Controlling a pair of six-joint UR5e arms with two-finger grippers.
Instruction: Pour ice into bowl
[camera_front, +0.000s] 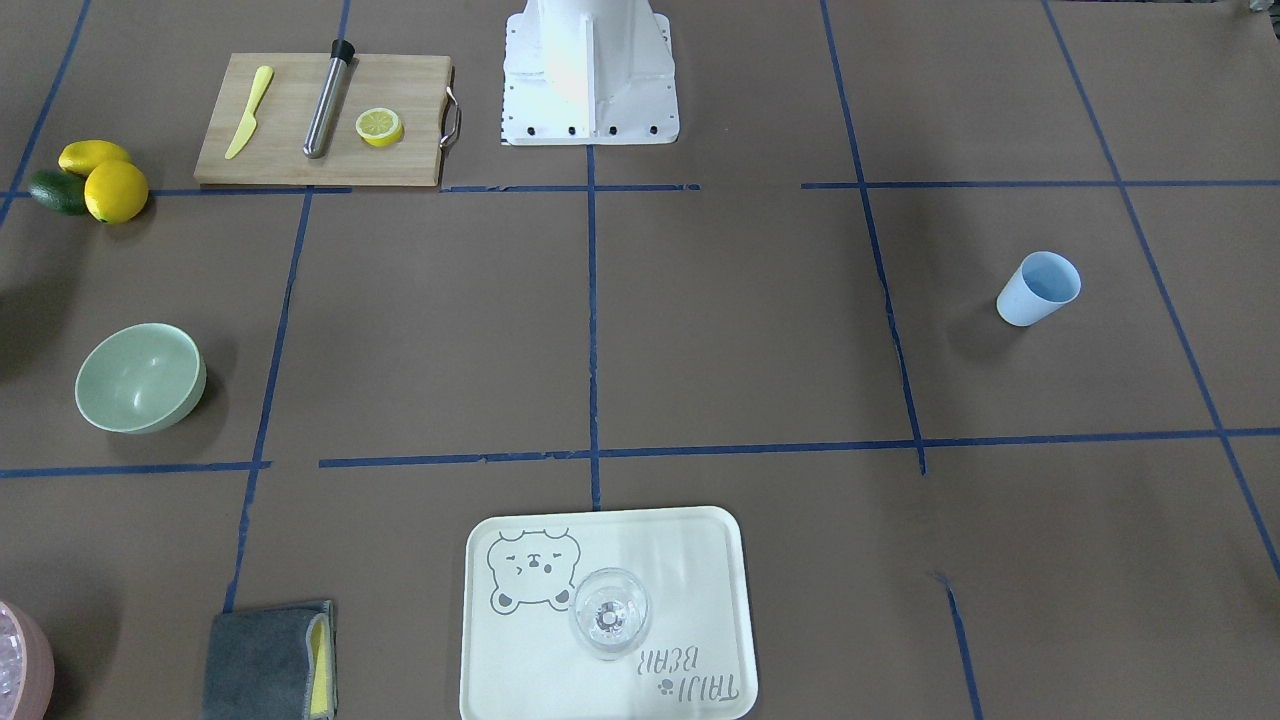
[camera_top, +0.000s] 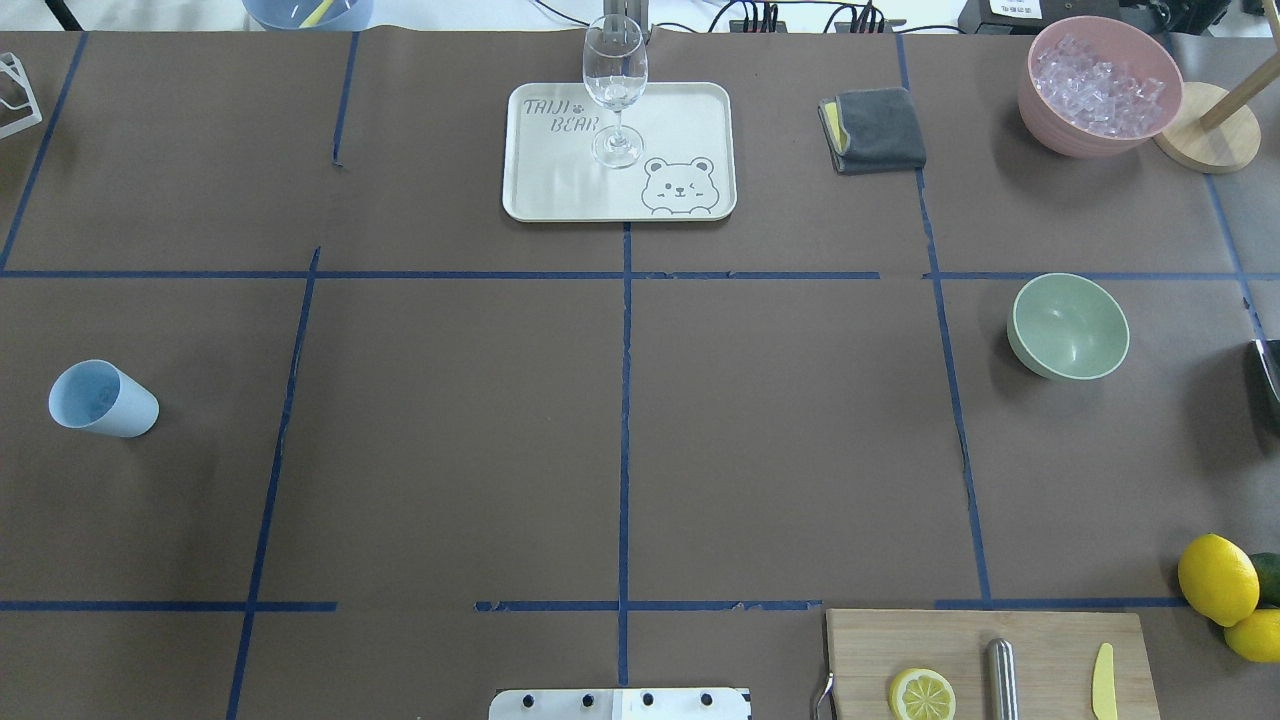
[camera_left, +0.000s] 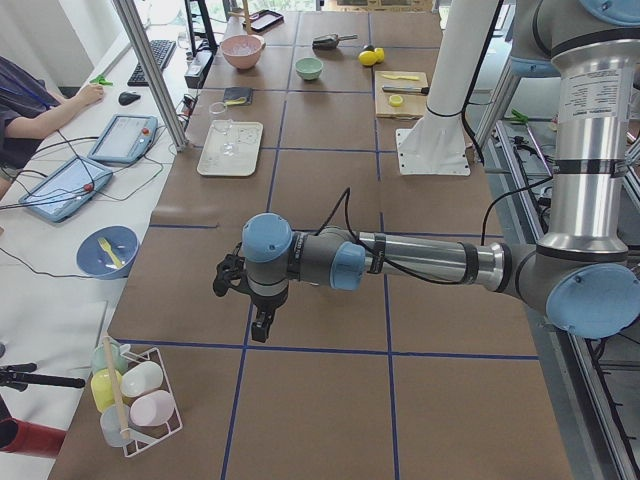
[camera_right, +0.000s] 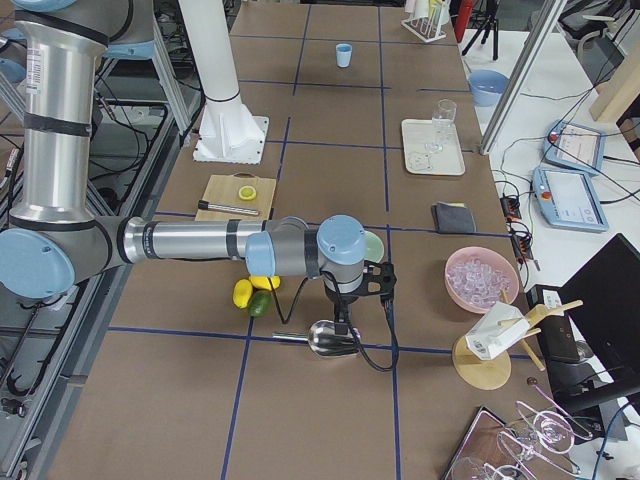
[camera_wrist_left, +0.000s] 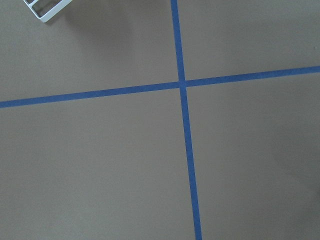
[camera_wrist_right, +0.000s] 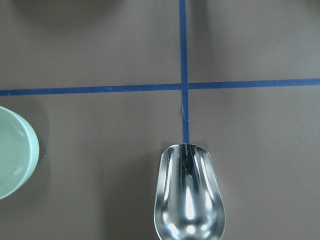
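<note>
Ice: every cube of the ice (camera_top: 1100, 80) sits heaped in the pink container (camera_top: 1050, 125) at a far corner of the table (camera_top: 450, 450); none has reached its target.
Bowl: the bowl (camera_top: 1068, 330) stands upright and empty, near the pink container but apart from it.
Scoop: a shiny metal scoop (camera_wrist_right: 189, 195) lies on the table, hollow side up and empty, just beside the bowl.
Right claw: the right claw (camera_right: 342, 322) hangs right over the scoop. It is wide apart and not touching the metal.
Left claw: the left claw (camera_left: 262, 328) hangs over a tape cross at the other end of the table. It is wide apart too.
Risk, the grab: the scoop looks slick and lies low. A pinch that lands off the handle would likely skid it away or shove it into the bowl.
Risk, the carry: the cubes are glassy and loose. A tilted or overfilled scoop would probably shed them on the way across.
Risk, the neighbours: the wooden stand (camera_top: 1205, 140) crowds the pink container, and the lemons (camera_right: 242, 293) lie under the forearm. A wide swing could knock either.
Risk, the pour: a fast tip from high up could bounce cubes out.
</note>
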